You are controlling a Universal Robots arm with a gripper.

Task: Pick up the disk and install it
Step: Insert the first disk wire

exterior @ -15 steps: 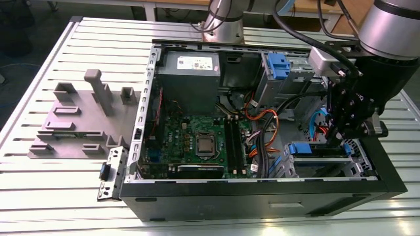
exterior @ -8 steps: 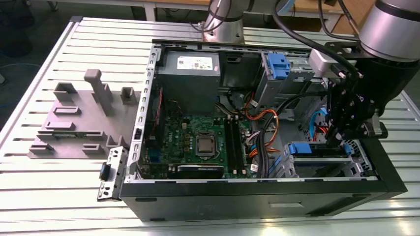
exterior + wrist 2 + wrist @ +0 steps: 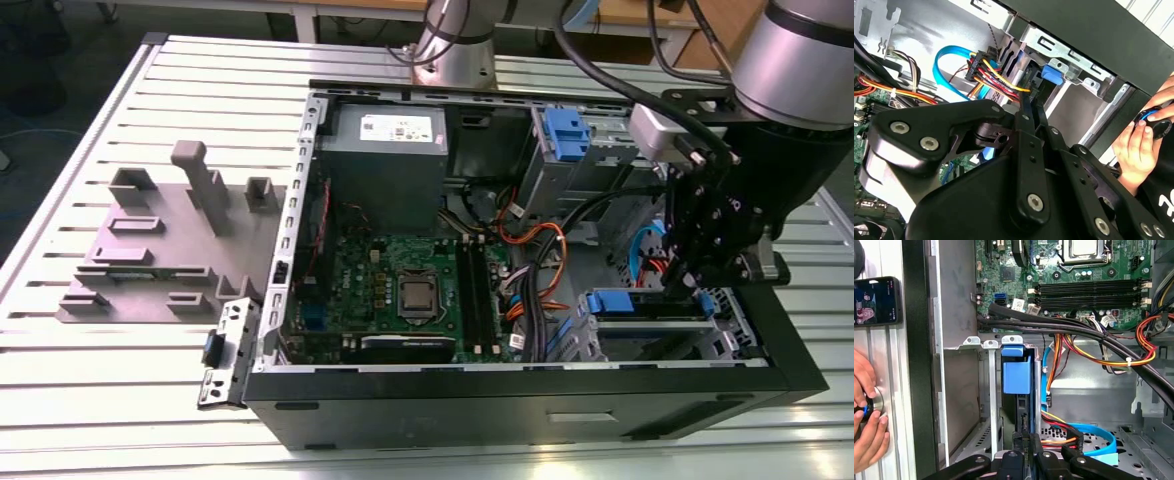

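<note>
Disk [image 3: 1021, 410] sat edge-up in the bay [image 3: 985, 390], directly ahead of the gripper [image 3: 1026, 442], whose fingers clamped its rear edge. Likely rigid, weighty, shock-sensitive; its edges seemed the safest hold.

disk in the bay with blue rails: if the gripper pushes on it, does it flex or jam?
The disk looks like a rigid slab, so probably no flex. It stands edge-on in the metal bay, so a skewed push might bind its blue rails. The cables beside it look floppy and could snag.
</note>
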